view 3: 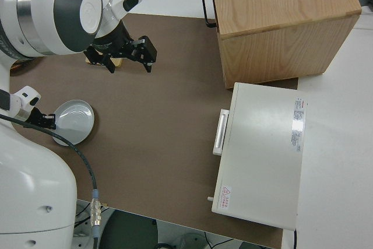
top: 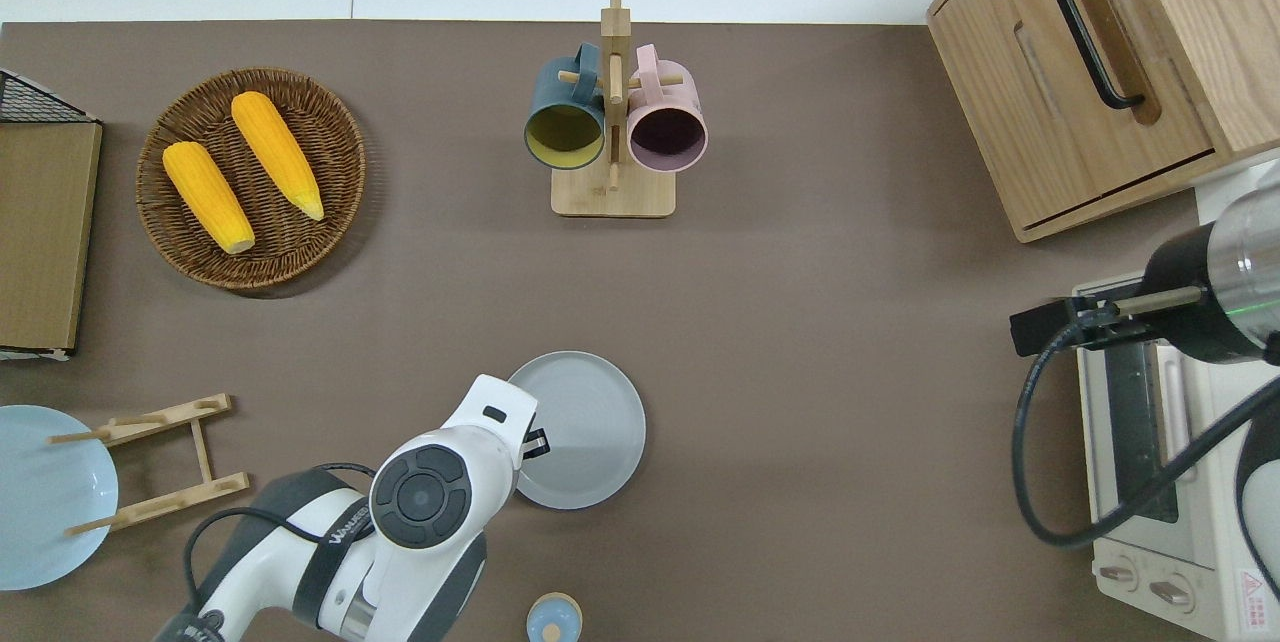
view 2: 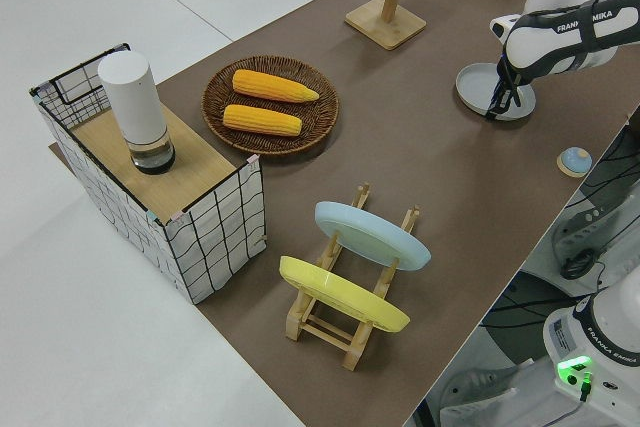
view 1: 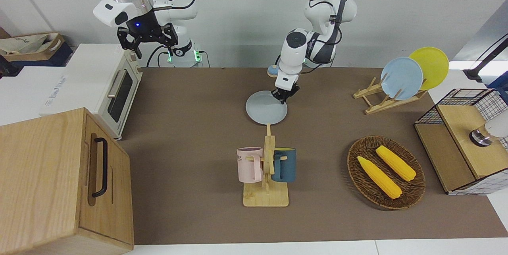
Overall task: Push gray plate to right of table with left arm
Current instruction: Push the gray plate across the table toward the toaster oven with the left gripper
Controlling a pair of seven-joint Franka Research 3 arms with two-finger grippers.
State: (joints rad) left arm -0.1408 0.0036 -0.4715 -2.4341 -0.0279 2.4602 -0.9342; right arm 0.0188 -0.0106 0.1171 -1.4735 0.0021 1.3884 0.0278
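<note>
Grey plate (top: 585, 427) lies mid-table, at six o'clock from the mug rack (top: 613, 122) in the overhead view, left gripper (top: 533, 442) on its rim, finger opening indiscernible; an off-centre push may spin it toward that rack.

The left arm (view 2: 560, 32) reaches down to the gray plate (view 2: 484, 89), its gripper (view 2: 499, 103) touching the plate's rim on the side away from the mug stand (view 2: 386, 9) nearby.
</note>
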